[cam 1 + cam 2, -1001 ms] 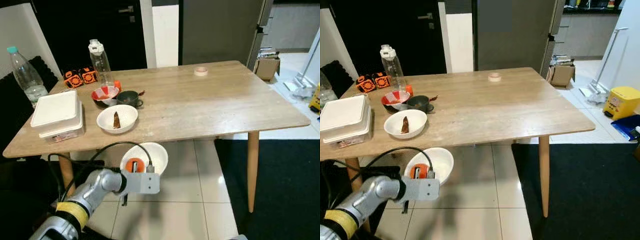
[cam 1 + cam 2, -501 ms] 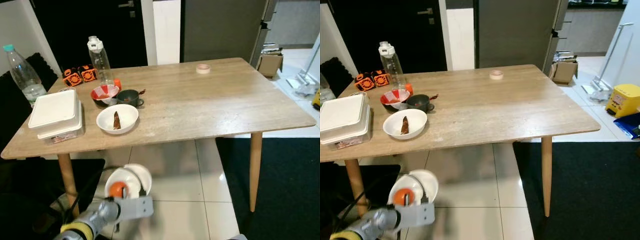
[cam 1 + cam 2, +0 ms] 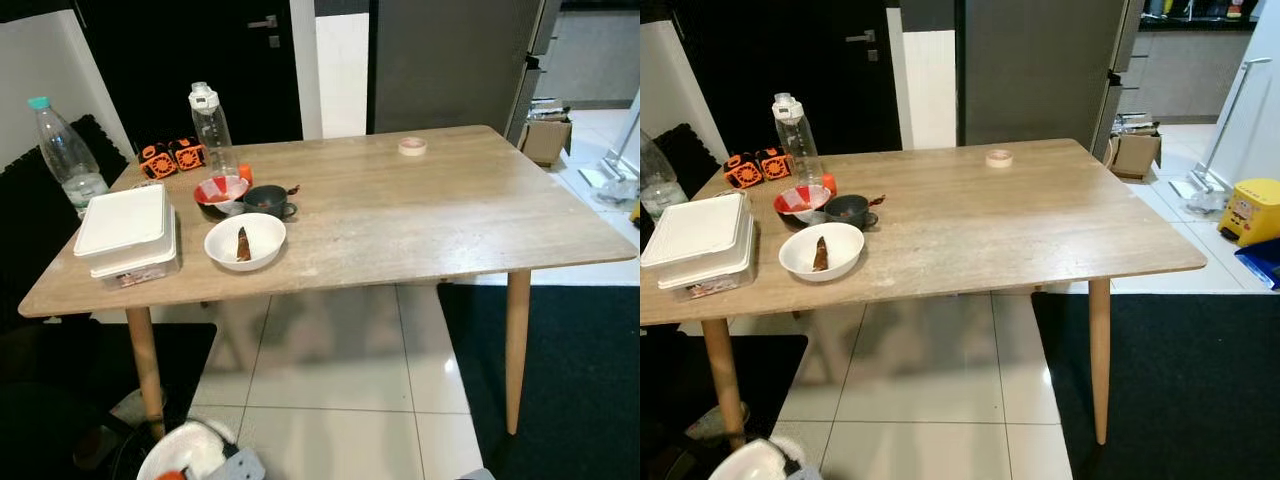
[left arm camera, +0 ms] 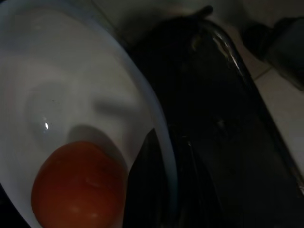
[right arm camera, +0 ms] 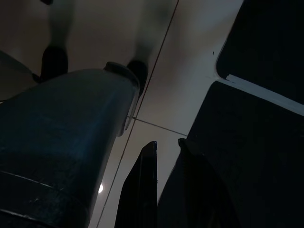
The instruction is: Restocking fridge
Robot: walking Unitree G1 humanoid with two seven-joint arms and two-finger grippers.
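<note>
The left gripper (image 4: 159, 185), pinching the white bowl's (image 3: 190, 452) rim (tomato (image 4: 76, 183) inside), has dropped to seven o'clock below the table (image 3: 420, 215), apparently carrying it fridgeward; the right gripper's (image 5: 164, 185) jaws look nearly together.

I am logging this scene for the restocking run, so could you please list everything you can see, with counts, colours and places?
Table: one, light wood, centre of the room.
Lidded container: one, white, table's left end.
Bowl with a brown piece: one, white, beside the container.
Red bowl: one, red and white, behind it.
Dark cup: one, next to the red bowl.
Bottles: two, clear; one on the table, one at its left end.
Orange items: two, orange and black, back left.
Tape roll: one, pale, far edge.
Held bowl: one, white, in the air in front of the table, holding one orange-red fruit.
Left gripper: clamped on the held bowl's rim.
Right gripper: hanging idle over the floor.
</note>
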